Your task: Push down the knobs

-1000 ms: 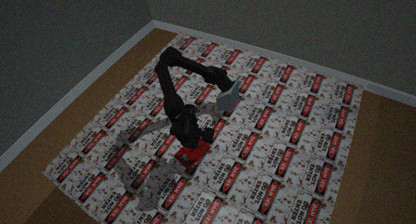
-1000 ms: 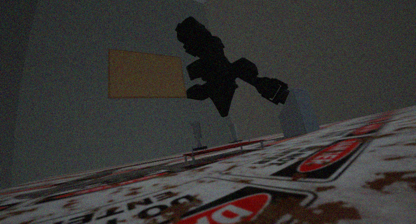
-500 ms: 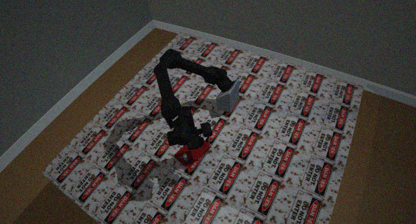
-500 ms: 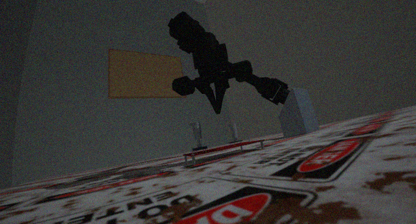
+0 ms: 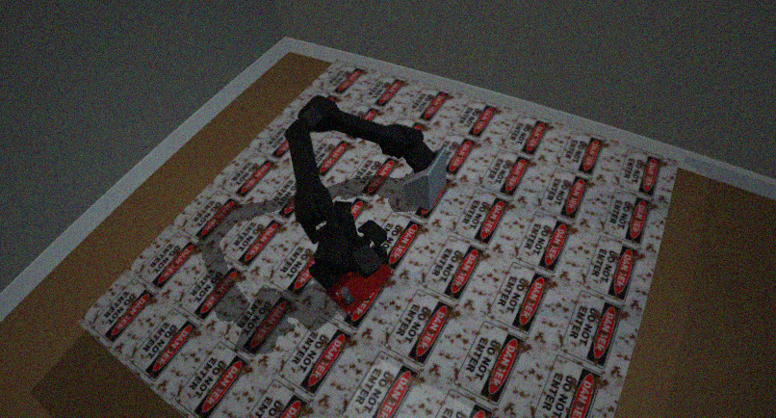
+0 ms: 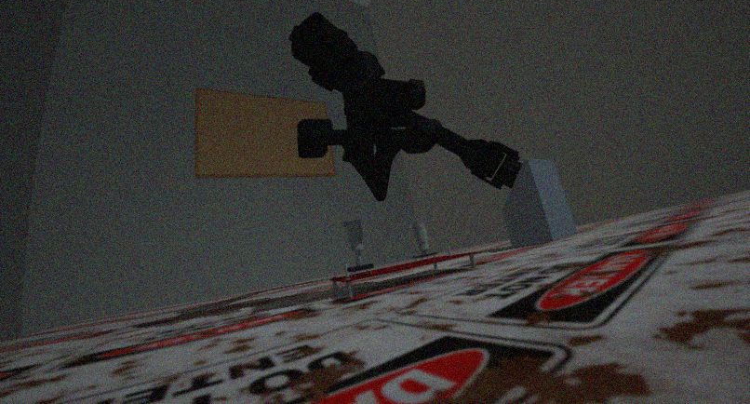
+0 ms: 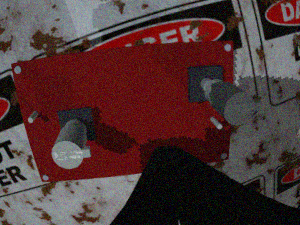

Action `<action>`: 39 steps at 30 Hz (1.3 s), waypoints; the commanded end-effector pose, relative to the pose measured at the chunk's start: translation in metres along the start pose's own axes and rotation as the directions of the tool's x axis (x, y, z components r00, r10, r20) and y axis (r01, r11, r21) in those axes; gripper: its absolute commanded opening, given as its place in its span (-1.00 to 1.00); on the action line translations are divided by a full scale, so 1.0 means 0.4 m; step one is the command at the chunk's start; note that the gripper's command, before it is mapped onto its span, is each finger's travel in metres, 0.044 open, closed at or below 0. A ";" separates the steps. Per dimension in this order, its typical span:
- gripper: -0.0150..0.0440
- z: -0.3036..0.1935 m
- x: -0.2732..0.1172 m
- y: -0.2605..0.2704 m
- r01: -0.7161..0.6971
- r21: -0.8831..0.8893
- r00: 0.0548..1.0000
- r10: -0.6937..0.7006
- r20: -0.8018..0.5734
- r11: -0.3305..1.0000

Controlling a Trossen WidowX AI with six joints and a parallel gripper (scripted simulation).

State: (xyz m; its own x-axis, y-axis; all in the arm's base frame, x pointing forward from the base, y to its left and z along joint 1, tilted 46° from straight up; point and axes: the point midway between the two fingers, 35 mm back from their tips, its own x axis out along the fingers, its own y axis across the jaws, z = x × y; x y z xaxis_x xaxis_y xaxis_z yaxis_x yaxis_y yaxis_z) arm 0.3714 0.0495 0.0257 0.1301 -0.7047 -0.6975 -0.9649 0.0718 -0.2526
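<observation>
- The gripper [image 6: 379, 191] is hanging above the red circuit board [image 7: 133, 88], with its fingers pressed together into one dark wedge and nothing pinched between them.
- In the exterior view, that wedge tip is pointing down into the gap between the two knobs, touching neither of them.
- In the wrist view, the left knob [image 7: 71, 144] is sitting toward 8 o'clock on the board and the right knob [image 7: 226, 98] toward 3 o'clock, each over its grey potentiometer body.
- Only the left knob is standing tall on its shaft in the exterior view, the right one sitting lower, so I judge that the left one is not fully seated, though the dim light is making this hard to confirm.
- The board is resting on short legs on the warning-sign mat [image 5: 543, 263], near the arm's base.
- Risk: descending off-centre would be loading a knob sideways, which could be levering its potentiometer loose from the board.
- Risk: pressing too hard near the board's edge could be tipping it on its legs.
- Risk: the narrow closed tip could be slipping off a rounded knob top and striking the board.
</observation>
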 end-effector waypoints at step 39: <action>-0.49 0.018 -0.045 -0.092 -0.010 -0.994 1.000 0.024 -0.007 0.111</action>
State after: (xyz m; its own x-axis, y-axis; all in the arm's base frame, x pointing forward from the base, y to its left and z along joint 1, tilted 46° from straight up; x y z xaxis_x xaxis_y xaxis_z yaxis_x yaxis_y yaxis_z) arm 0.4042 0.0636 0.0428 0.1119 -0.7093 -0.6960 -0.4295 -0.6661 0.6098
